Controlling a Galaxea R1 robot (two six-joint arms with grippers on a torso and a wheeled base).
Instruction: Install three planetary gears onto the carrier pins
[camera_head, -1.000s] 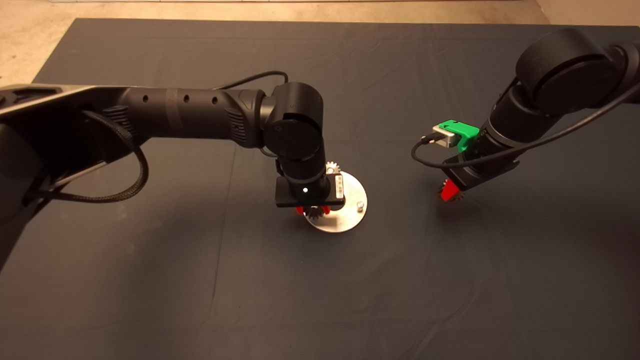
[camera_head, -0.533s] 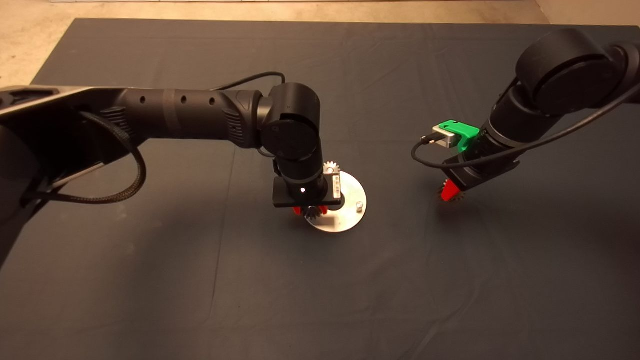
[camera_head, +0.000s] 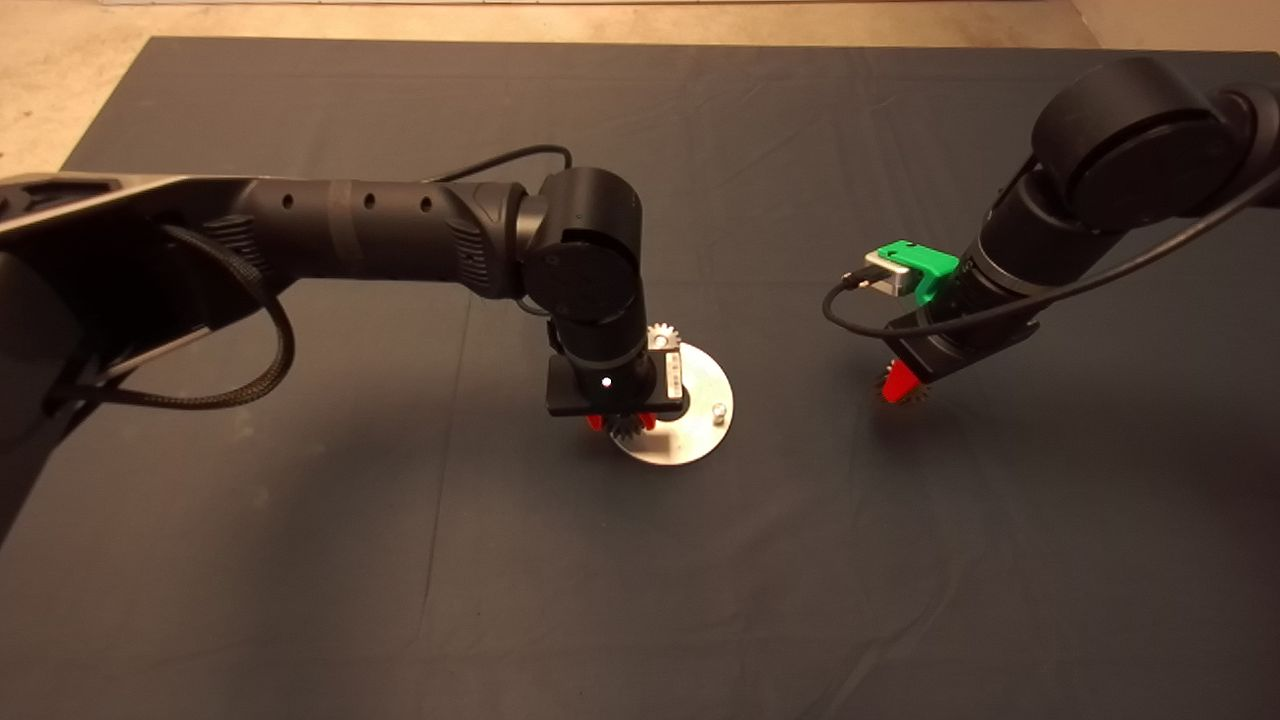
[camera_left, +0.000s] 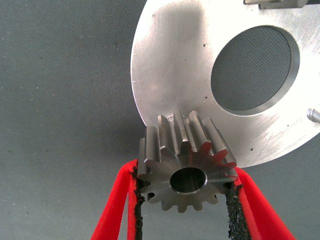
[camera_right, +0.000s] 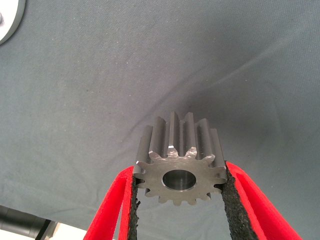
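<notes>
The carrier disc (camera_head: 700, 385) lies mid-mat, shiny, with a large central hole (camera_left: 252, 70). One planetary gear (camera_head: 662, 335) sits at the disc's far edge, and a bare carrier pin (camera_head: 719, 409) stands on its right side. My left gripper (camera_head: 622, 423) hangs over the disc's near-left rim, shut on a second gear (camera_left: 186, 165), which overlaps the disc's edge (camera_left: 165, 75). The pin under that gear is hidden. Off to the right my right gripper (camera_head: 903, 385) is low over the mat, shut on a third gear (camera_right: 179, 160).
The dark mat (camera_head: 640, 580) has shallow wrinkles. Bare floor (camera_head: 60, 90) shows past its far-left corner. The left arm (camera_head: 380, 235) stretches across the left half, and a cable (camera_head: 850, 310) loops beside the right wrist.
My left gripper has shifted slightly to the left with its gear, over the disc's rim. The right arm has not moved.
</notes>
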